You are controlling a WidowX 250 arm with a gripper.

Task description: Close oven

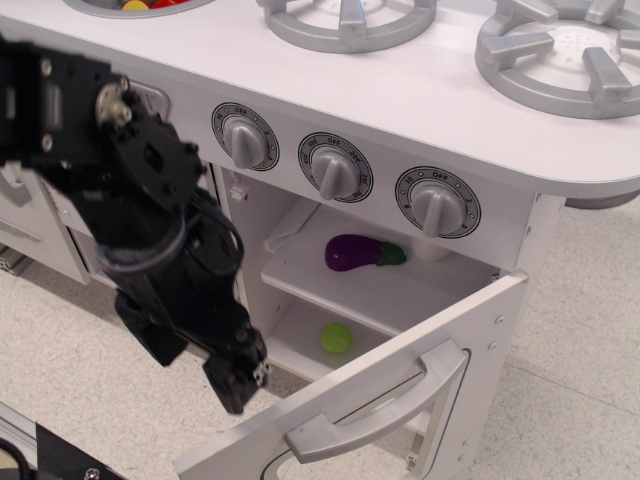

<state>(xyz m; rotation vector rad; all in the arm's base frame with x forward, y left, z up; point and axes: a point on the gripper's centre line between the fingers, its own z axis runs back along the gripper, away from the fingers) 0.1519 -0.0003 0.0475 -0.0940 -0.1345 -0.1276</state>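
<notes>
Here, front view:
Oven point(390, 290): sitting under the three knobs, its door point(330, 410) hanging wide open toward the camera.
Tool point(195, 362): hovering just left of the door edge, fingers parted, holding nothing.
Risk: if pushing near the edge, it may be slipping off, leaving the door ajar.

You see the oven point(390, 290) with its door point(400, 400) swung wide open, a purple eggplant point(352, 252) on the upper shelf and a green ball point(336, 338) below. The black gripper point(200, 360) hangs near the door's left edge, fingers point(235, 378) spread, touching nothing.
</notes>
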